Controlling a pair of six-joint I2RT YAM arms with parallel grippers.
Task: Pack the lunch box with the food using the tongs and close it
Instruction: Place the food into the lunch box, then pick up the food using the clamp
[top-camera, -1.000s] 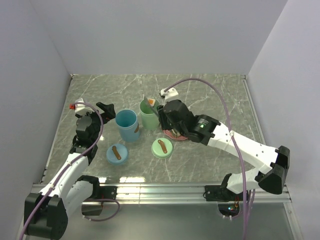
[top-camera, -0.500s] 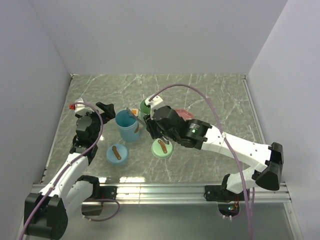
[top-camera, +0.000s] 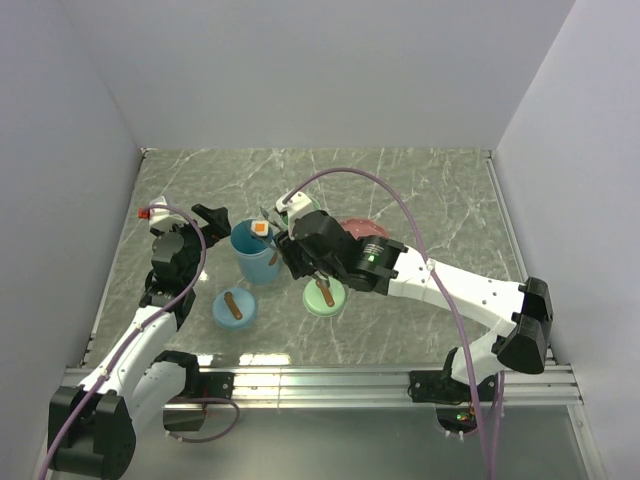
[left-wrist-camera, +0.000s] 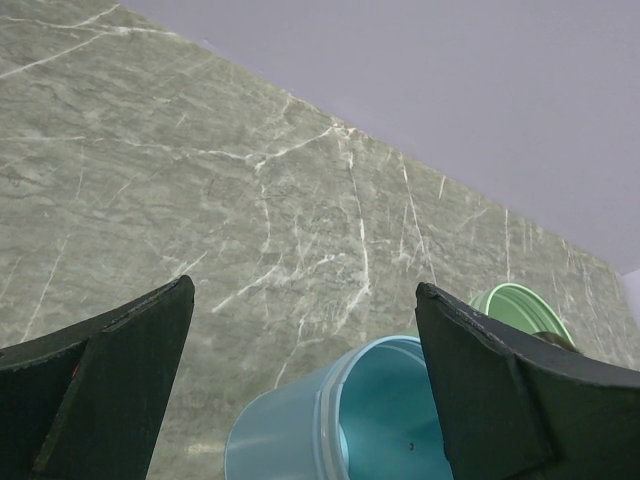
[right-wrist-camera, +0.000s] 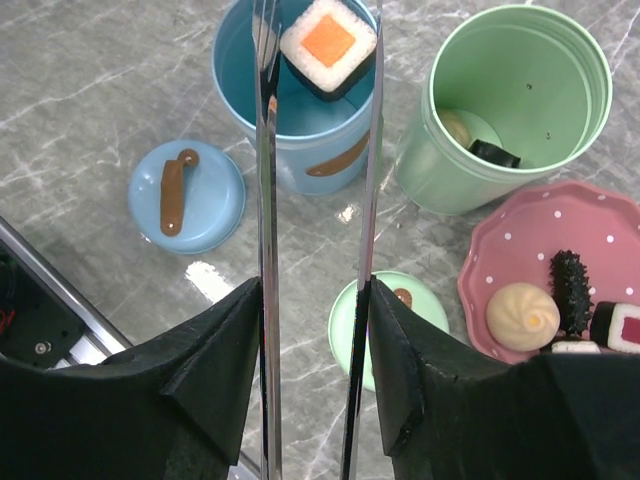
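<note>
One orange-centred sushi piece (right-wrist-camera: 328, 45) in the tongs (right-wrist-camera: 265, 250), over blue cup (right-wrist-camera: 236, 95).

You have the tongs (right-wrist-camera: 266, 200) in your right gripper (right-wrist-camera: 315, 330), with a sushi piece (right-wrist-camera: 328, 42) between their tips, above the first cup (right-wrist-camera: 235, 90). Left of the gripper lies a lid (right-wrist-camera: 185, 195). Right of it stand the second cup (right-wrist-camera: 510, 110) and, nearer, the plate (right-wrist-camera: 500, 250) bearing a bun (right-wrist-camera: 522, 315).

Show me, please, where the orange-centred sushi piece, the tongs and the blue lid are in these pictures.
orange-centred sushi piece (right-wrist-camera: 328, 45), right wrist view, its orange centre.
tongs (right-wrist-camera: 265, 200), right wrist view, middle of one arm.
blue lid (right-wrist-camera: 212, 200), right wrist view, top beside its handle.
</note>
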